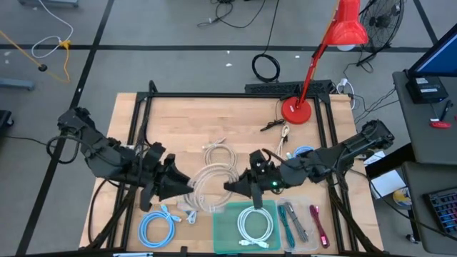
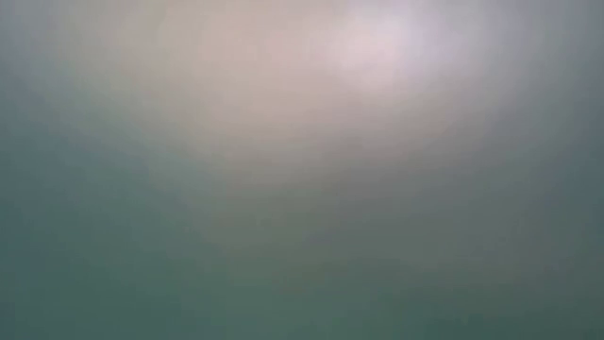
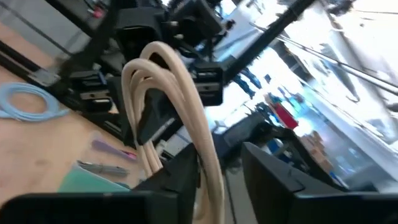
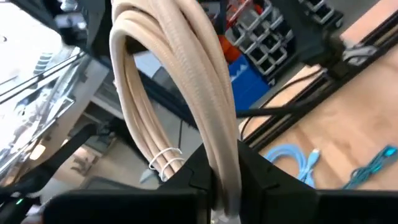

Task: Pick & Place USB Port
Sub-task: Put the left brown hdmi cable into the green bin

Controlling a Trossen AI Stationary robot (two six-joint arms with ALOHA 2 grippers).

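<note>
A: Looking down on the bench (image 1: 235,118), what lies around the beige cable bundle (image 1: 211,180) at its middle?

B: Pale wood, framed by black rails. Left of the bundle and toward the near edge lies a light blue coiled cable (image 1: 158,227). The left hand (image 1: 187,185) is at the bundle's left side; in its wrist view the beige loops (image 3: 176,99) run down between its dark fingers (image 3: 273,171), but whether they squeeze the cable I cannot tell.

A: And right of the bundle?

B: The right hand (image 1: 233,186) meets it from that side, its fingers (image 4: 193,177) pressed together on the cable's strands (image 4: 186,74), which arch up out of the grip. Nearer the front edge than the bundle sits a green tray (image 1: 227,227) holding a white coiled cable (image 1: 255,225). Right of the tray lie a teal cable (image 1: 288,220) and a pink stick-shaped item (image 1: 319,225).

A: Farther right?

B: A red desk lamp (image 1: 296,111) stands at the bench's far right corner, its shade (image 1: 348,30) leaning over the floor. The room has grey flooring with dark lines, a black cable coil (image 1: 266,68) beyond the bench, and a fan (image 1: 378,21) at the far right. The low view shows only haze.
</note>
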